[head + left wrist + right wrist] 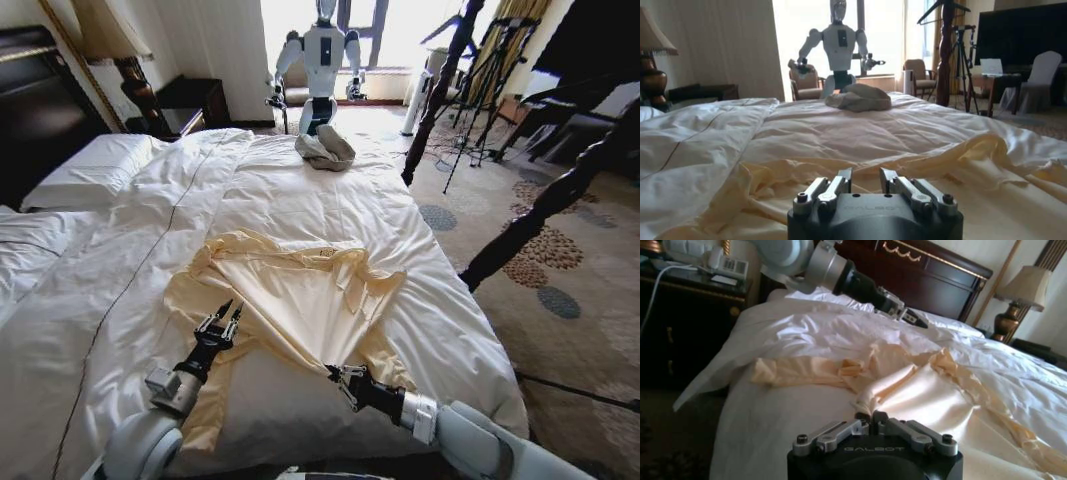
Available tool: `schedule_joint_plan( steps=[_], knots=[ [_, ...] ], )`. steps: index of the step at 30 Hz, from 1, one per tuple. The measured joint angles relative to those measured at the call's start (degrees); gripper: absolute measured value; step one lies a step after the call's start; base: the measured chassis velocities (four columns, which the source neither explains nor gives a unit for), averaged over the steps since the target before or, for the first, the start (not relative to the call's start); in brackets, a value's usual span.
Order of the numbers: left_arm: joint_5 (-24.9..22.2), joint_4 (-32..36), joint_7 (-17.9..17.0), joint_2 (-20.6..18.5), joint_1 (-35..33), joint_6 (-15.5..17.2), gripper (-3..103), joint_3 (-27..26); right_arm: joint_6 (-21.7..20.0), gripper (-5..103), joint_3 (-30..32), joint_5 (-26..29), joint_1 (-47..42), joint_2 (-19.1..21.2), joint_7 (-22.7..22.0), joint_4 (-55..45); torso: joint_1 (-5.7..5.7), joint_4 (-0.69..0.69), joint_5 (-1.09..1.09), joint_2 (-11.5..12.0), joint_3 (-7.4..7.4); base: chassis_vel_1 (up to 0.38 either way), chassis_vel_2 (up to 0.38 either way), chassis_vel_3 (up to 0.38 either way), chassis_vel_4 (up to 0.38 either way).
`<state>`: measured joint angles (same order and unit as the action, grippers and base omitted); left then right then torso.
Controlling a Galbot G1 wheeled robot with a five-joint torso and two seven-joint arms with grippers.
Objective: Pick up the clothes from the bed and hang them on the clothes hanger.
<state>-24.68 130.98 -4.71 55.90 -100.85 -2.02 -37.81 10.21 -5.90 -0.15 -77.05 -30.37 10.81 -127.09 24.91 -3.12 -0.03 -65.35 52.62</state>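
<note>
A bright window (pixel 375 30) is located at the far end of the room, and strong daylight is admitted through it. Pale curtains (pixel 727 45) are hung to the right of the window. A dark nightstand (pixel 195 100) is placed at the far left, with a table lamp (pixel 115 45) standing beside it. A white humanoid figure (pixel 322 60) is positioned in front of the window. Two armchairs (pixel 920 75) are set along the window wall. On the right, a dark wooden coat stand (pixel 445 90) and a tripod (pixel 490 80) are placed. The floor is covered by a beige carpet (pixel 560 270) with a pebble pattern.
</note>
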Motion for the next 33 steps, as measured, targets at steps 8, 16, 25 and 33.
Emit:
schedule_joint_plan(
  steps=[8, 16, 25, 33],
  knots=[
    [0.08, -0.02, -0.01, 0.25, 0.03, -0.17, 30, 0.29, 0.12, 0, -1.48, -3.54, -5.42, -1.68, 1.76, -0.60, 0.00, 0.00, 0.01, 0.00, 0.00, 0.000, 0.000, 0.000, 0.000],
    [0.01, -0.79, -0.04, -0.40, 0.66, -0.14, 30, 0.92, 6.00, -2, -0.76, -2.64, -7.90, -2.67, 2.91, 1.73, -0.01, -0.01, 0.01, 0.00, 0.00, 0.000, 0.000, 0.000, 0.000],
    [-0.28, -1.36, -0.52, -0.60, 0.89, 0.09, 32, 0.36, 15.65, 15, 0.78, 6.00, -0.23, 1.13, 13.21, 3.87, 0.01, 0.02, 0.00, 0.00, 0.01, 0.000, 0.000, 0.000, 0.000],
    [-0.64, -1.36, -0.90, -0.19, 0.65, 0.34, 32, -0.24, 15.00, 47, 0.09, 14.12, 4.00, 0.43, 29.94, 8.66, 0.00, 0.00, 0.01, 0.00, 0.01, 0.000, 0.000, 0.000, 0.000]
  ],
)
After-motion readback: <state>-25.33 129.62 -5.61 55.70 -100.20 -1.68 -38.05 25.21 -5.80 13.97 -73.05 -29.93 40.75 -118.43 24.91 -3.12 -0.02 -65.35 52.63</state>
